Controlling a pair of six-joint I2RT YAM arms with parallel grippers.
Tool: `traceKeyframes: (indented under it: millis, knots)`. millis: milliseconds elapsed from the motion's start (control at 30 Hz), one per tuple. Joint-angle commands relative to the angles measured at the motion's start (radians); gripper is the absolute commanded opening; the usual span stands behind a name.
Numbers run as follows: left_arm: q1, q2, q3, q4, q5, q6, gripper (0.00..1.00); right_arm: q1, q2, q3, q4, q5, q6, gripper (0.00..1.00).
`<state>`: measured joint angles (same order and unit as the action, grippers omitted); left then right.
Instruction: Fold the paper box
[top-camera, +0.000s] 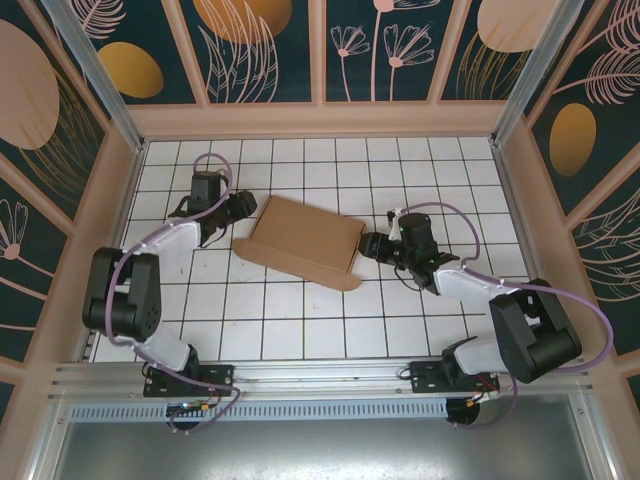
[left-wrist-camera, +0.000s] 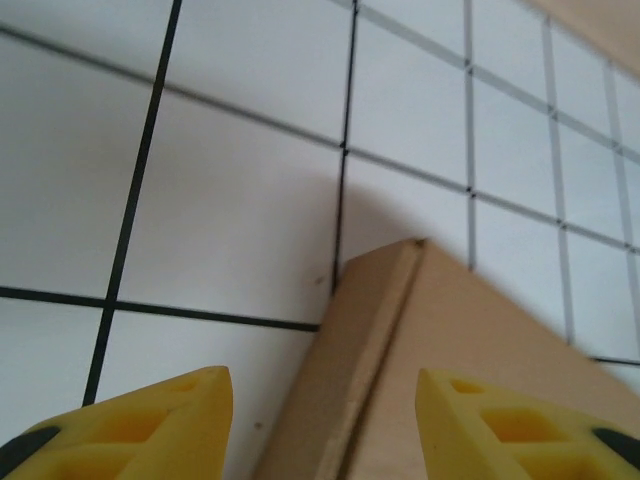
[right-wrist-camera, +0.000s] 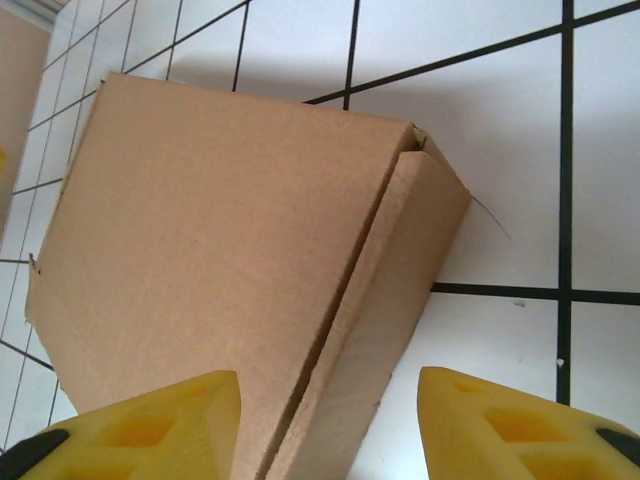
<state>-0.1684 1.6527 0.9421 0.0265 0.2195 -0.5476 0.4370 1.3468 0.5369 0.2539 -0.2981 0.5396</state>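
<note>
The paper box (top-camera: 305, 240) is plain brown cardboard, a shallow closed shape lying mid-table with a flap spread flat along its near edge. My left gripper (top-camera: 243, 205) stands open at the box's left end; its yellow fingers (left-wrist-camera: 160, 425) straddle the box's corner edge (left-wrist-camera: 400, 370) without touching. My right gripper (top-camera: 372, 247) stands open at the box's right end. In the right wrist view the box's side wall (right-wrist-camera: 390, 300) and lid (right-wrist-camera: 200, 250) run between the yellow fingers (right-wrist-camera: 510, 425), with a gap on both sides.
The white gridded table (top-camera: 300, 330) is ringed by a wooden rim (top-camera: 320, 120) and patterned walls. An aluminium rail (top-camera: 320, 375) runs along the near edge by both arm bases.
</note>
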Motion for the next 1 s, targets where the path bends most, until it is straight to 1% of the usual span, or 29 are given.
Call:
traceKeyframes:
  millis: [0, 67, 133, 267, 367, 500, 633, 700, 767, 800, 967]
  knots:
    - [0.002, 0.069, 0.057, -0.04, 0.141, 0.065, 0.51, -0.019, -0.014, -0.024, 0.062, -0.043, 0.032, 0.56]
    - [0.001, 0.111, 0.076, -0.042, 0.175, 0.09, 0.51, -0.026, -0.011, -0.033, 0.075, -0.05, 0.043, 0.58]
    - [0.001, 0.136, 0.092, -0.059, 0.179, 0.114, 0.5, -0.033, -0.008, -0.041, 0.082, -0.053, 0.053, 0.61]
    - [0.001, 0.174, 0.092, -0.046, 0.189, 0.121, 0.48, -0.05, -0.003, -0.072, 0.122, -0.083, 0.078, 0.62]
    - [0.002, 0.218, 0.106, -0.053, 0.187, 0.126, 0.43, -0.058, 0.02, -0.092, 0.169, -0.129, 0.105, 0.63]
    - [0.016, 0.272, 0.139, -0.086, 0.2, 0.126, 0.34, -0.06, 0.056, -0.098, 0.202, -0.175, 0.124, 0.68]
    - [0.024, 0.312, 0.171, -0.136, 0.216, 0.149, 0.28, -0.079, 0.077, -0.105, 0.223, -0.174, 0.15, 0.78]
    - [0.033, 0.324, 0.172, -0.141, 0.227, 0.145, 0.27, -0.099, 0.092, -0.121, 0.281, -0.196, 0.195, 0.84]
    - [0.042, 0.334, 0.172, -0.143, 0.237, 0.141, 0.25, -0.124, 0.122, -0.144, 0.382, -0.251, 0.263, 0.93]
    - [0.045, 0.34, 0.172, -0.143, 0.241, 0.141, 0.25, -0.13, 0.145, -0.154, 0.434, -0.273, 0.299, 0.95]
    - [0.06, 0.355, 0.175, -0.152, 0.251, 0.149, 0.24, -0.122, 0.267, -0.151, 0.607, -0.37, 0.418, 0.95]
